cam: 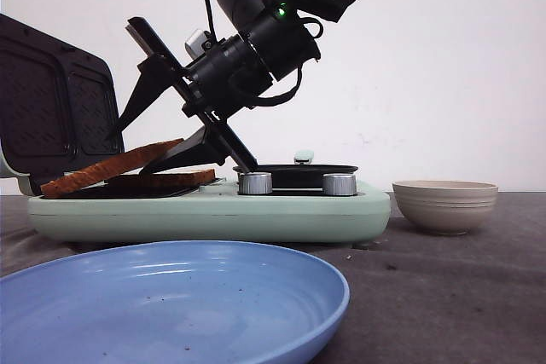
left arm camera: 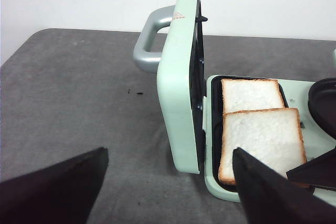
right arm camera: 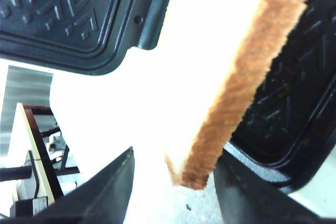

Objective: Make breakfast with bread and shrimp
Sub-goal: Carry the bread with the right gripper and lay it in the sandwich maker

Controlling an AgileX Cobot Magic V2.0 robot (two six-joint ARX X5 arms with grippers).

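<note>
A blue plate (cam: 171, 296) lies nearest the front camera, before the mint-green sandwich maker (cam: 213, 210) with its lid (cam: 55, 108) raised. Two bread slices (left arm camera: 252, 95) sit on the dark plate; the upper slice (left arm camera: 262, 140) lies tilted across the lower. The right gripper (cam: 162, 117) reaches down at that slice with fingers spread, its lower finger beside the raised edge. The left gripper (left arm camera: 168, 182) hangs spread above the grey table (left arm camera: 68, 87), holding nothing. A beige bowl (cam: 445, 206) stands to the right.
</note>
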